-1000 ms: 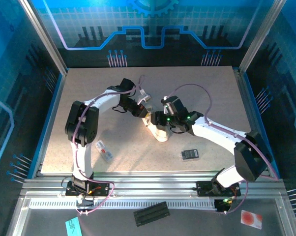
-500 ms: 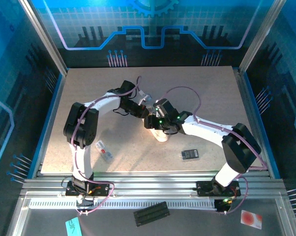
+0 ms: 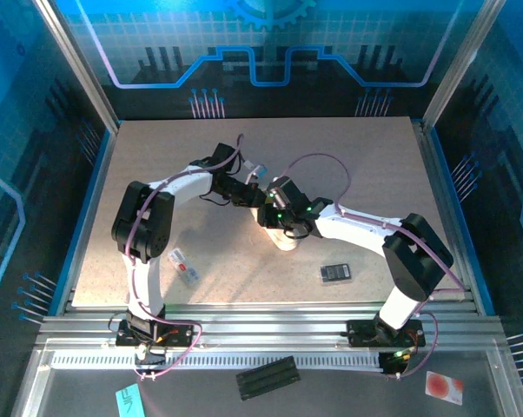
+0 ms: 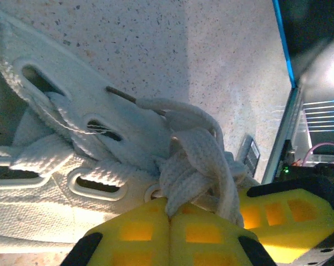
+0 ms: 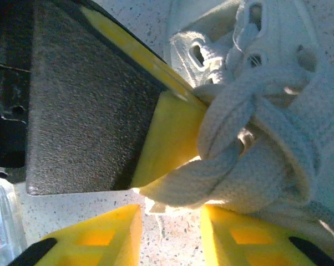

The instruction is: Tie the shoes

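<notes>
Left tool point(image 4: 170, 213) is closed, its yellow fingers point(image 4: 133, 233) pressed together on a bunch of the laces point(image 4: 195, 160) right at the top eyelets point(image 4: 97, 185); right tool point(image 5: 171, 221) has its jaws apart with a clear gap, the lace bundle lying across the tips; can't tell if anything is actually nipped there; both tools meet nose to nose over the sneaker point(image 3: 285, 236), which sits on its sole mid-counter, just right of centre, between the two arms. Progress, my read: laces are threaded through the eyelets and gathered into a twisted crossing above the tongue; looks like a first crossover at least; loops of lace stand up at it, nothing cinched flat; so the bulk is left: wrap, pull through, tighten; can't tell from the wrist views whether the crossing would hold if released. Counter point(image 3: 175, 148) is a pale speckled board, matte, mostly bare; a small black device point(image 3: 335, 273) lies near the right arm, well apart from the sneaker; a flat white-and-red packet point(image 3: 183, 267) lies by the left arm's base side. Cell is enclosed: blue-lit walls point(image 3: 261, 61) with circuit-style graphics, aluminium frame posts, slotted rails point(image 3: 261, 330) along the near edge; below them a lower shelf with a black ridged strip point(image 3: 268, 377) and a red-and-white tag point(image 3: 444, 387).
</notes>
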